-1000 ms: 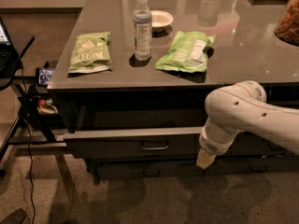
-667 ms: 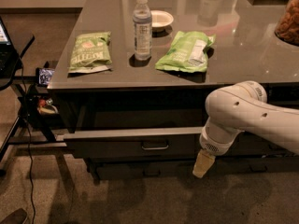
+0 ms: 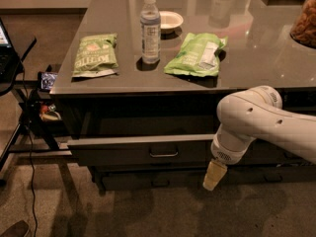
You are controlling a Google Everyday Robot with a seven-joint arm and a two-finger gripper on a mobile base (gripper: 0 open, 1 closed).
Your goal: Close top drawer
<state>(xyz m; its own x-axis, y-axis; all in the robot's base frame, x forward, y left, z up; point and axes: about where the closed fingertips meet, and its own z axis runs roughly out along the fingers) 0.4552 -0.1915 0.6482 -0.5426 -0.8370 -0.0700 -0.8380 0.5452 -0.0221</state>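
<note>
The top drawer (image 3: 123, 154) is a wide dark-grey drawer under the desk top. It stands pulled out toward me, with a lighter rim along its top edge and a small metal loop handle (image 3: 164, 153) at its centre. My gripper (image 3: 213, 176) hangs from the white arm (image 3: 261, 120) at the right. It points down in front of the drawer's right end, its tip just below the front's lower edge, right of the handle. I cannot tell whether it touches the front.
A lower dark drawer front (image 3: 158, 182) sits under the open one. On the desk top (image 3: 256, 58) lie two green snack bags (image 3: 95, 55) (image 3: 196, 55), a water bottle (image 3: 150, 28) and a small white bowl (image 3: 170, 19). A stand with cables (image 3: 29, 127) is at the left.
My gripper has closed slightly but stayed in place in front of the drawer. The drawer has not visibly moved.
</note>
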